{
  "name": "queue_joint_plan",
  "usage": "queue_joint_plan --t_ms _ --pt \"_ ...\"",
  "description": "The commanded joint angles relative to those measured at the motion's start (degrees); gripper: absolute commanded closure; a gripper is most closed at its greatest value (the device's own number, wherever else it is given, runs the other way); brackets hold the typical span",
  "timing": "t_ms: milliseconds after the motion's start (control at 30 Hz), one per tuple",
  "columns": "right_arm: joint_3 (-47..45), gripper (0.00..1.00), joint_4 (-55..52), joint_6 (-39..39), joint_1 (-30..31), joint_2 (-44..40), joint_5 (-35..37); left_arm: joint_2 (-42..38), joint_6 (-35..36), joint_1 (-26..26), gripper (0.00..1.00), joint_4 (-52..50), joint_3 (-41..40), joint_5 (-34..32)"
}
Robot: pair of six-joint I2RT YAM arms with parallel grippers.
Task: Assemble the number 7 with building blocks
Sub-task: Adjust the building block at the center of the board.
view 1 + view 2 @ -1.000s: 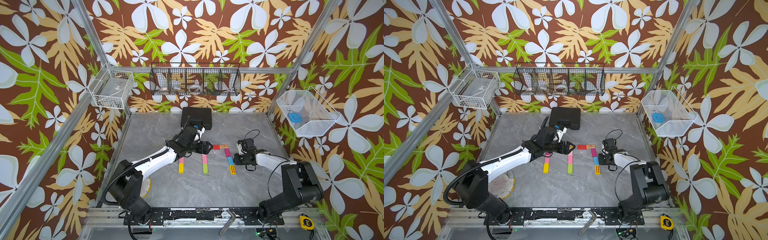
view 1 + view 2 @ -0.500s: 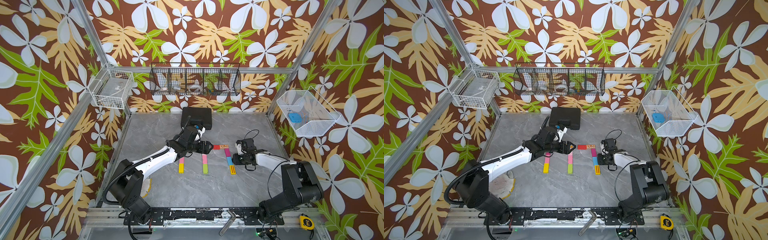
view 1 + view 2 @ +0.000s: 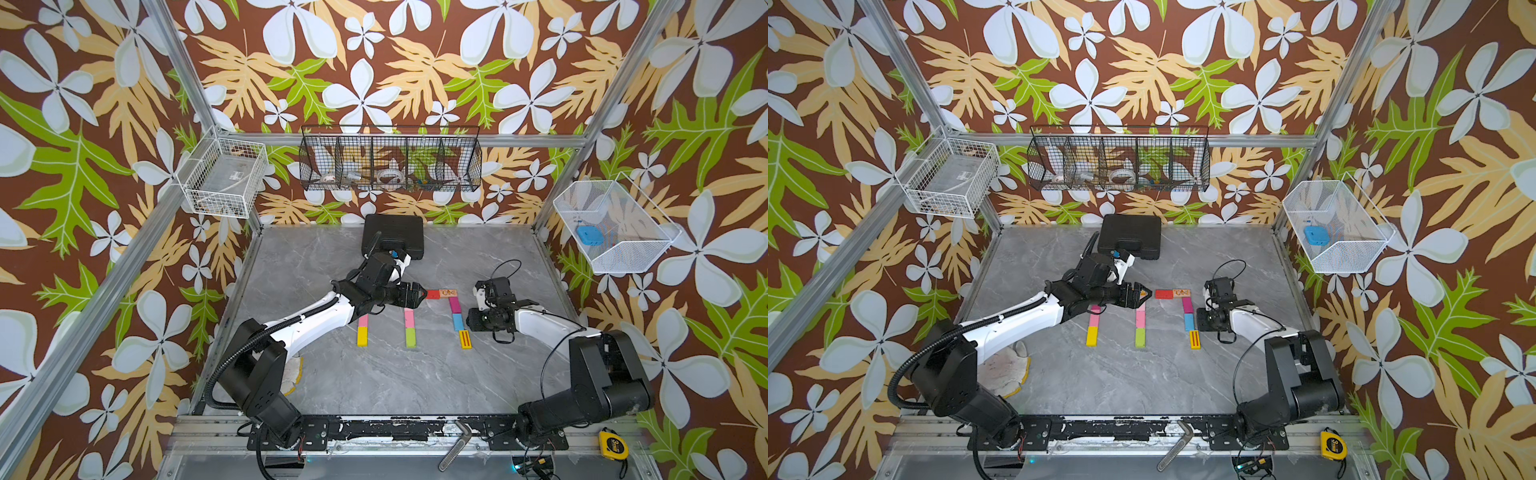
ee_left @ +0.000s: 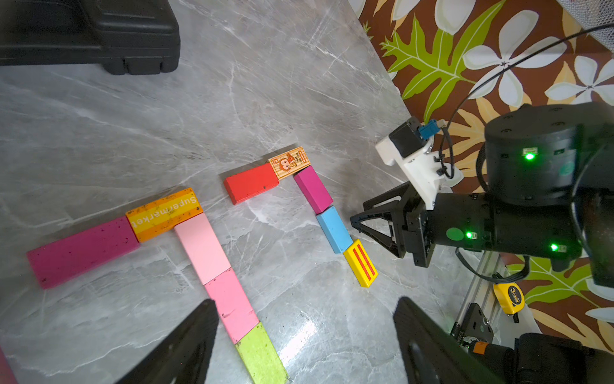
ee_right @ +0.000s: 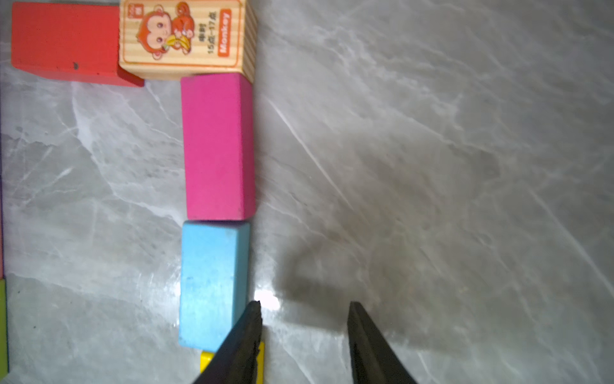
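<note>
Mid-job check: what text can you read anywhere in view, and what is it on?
"Supermarket": orange block.
"Monkey", "申时", "15点-17点": wooden monkey block.
"3": yellow tape measure; the rest of its label is too small to read.
The small red mark at the wooden block's corner is too blurred to read.

My stereo head looks steeply down from the front, far above the blue block [image 3: 457,321]; the right wrist camera hovers close, the left one farther off, sharing it.
</note>
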Motion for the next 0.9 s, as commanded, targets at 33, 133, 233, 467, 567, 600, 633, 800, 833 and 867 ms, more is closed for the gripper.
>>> queue_joint_plan --t_ms 33,133,233,467,567,600,633,800,833,867 --pt "-1.8 0.57 -2.65 3.73 0.2 -2.03 3.96 -0.23 0.85 -0.09 0.15 0.75 0.33 0.75" --pt "-3.8 0.57 -2.79 4.91 0.69 -2.89 4.15 0.05 1.15 -0.09 0.15 0.79 0.38 1.21" --pt "-4.08 0.56 -2.88 5.71 2.59 -3.21 4.18 0.03 1.41 -0.09 0.15 0.93 0.3 1.57" --pt "-4.2 0.56 -2.62 6.8 5.21 -2.19 3.76 -0.7 1.85 -0.09 0.15 0.92 -0.24 1.54" --pt "-4.53 0.56 -2.27 7.31 5.21 -2.71 3.96 -0.86 1.86 -0.09 0.15 0.72 -0.42 1.59" --pt "-4.55 0.56 -2.37 7.42 5.21 -2.94 4.16 -0.93 1.93 -0.09 0.14 0.7 -0.46 1.54" --pt "-4.56 0.56 -2.42 7.55 5.25 -3.14 4.29 -0.97 1.86 -0.09 0.15 0.71 -0.51 1.58" --pt "-6.13 0.55 -3.58 10.6 5.4 -5.85 6.35 -1.07 1.95 -0.09 0.15 0.53 -0.52 1.69" --pt "-6.58 0.55 -3.9 11.65 5.99 -6.83 7.17 -1.0 2.03 -0.09 0.15 0.43 -0.45 1.67" --pt "-6.95 0.55 -4.45 12.55 6.52 -7.44 8.4 -0.98 2.12 -0.09 0.15 0.4 -0.42 1.71"
